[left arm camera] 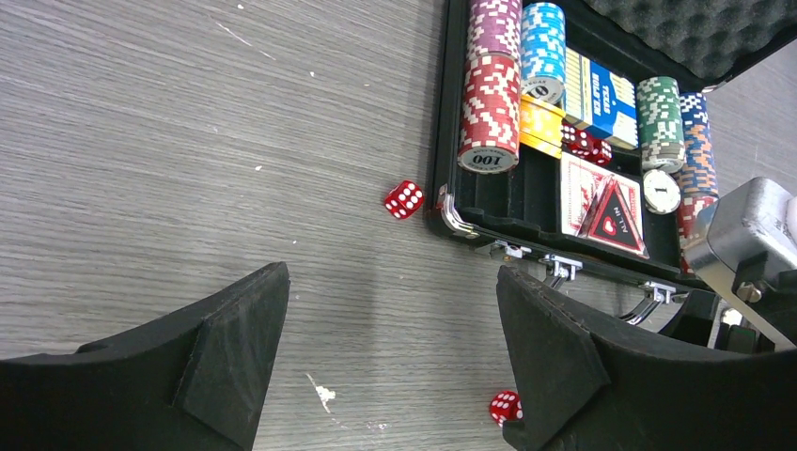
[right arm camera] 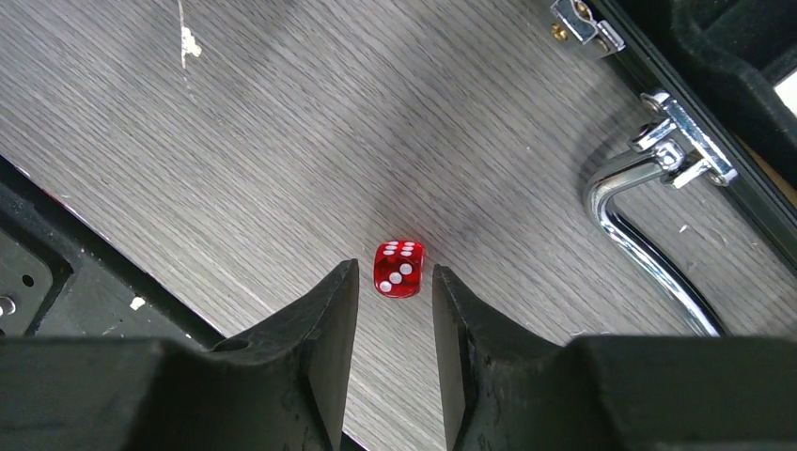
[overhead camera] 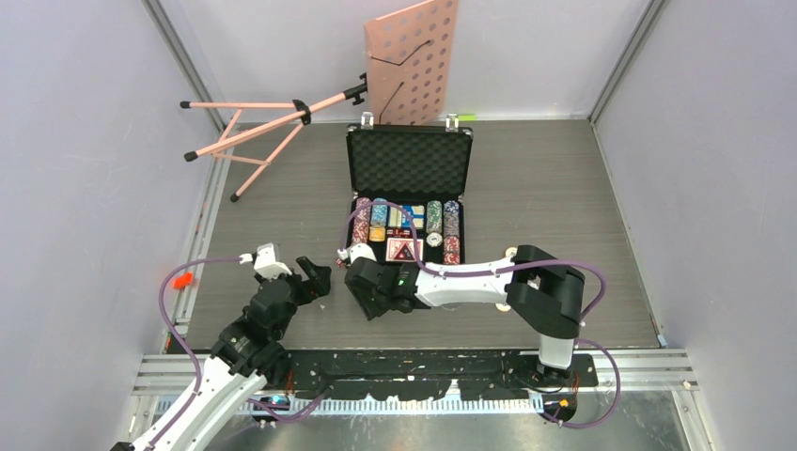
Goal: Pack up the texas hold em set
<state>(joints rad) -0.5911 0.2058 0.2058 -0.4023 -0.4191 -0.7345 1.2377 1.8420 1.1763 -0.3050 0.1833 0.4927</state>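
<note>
Grey wood-grain counter filled the middle, matte under soft, even light. Pale lilac-grey panels boxed it in: left wall, right wall, back wall, with slim metal posts running up the back corners. At the back left, a pink music stand lay tipped on its side, its tripod legs splayed toward the left wall and its perforated panel up against the back wall. A small green strip sat at the foot of that wall. A little orange bit lay by the counter's left edge. A metal rail ran along the near side. Close up, white scuffs flecked the grain.
</note>
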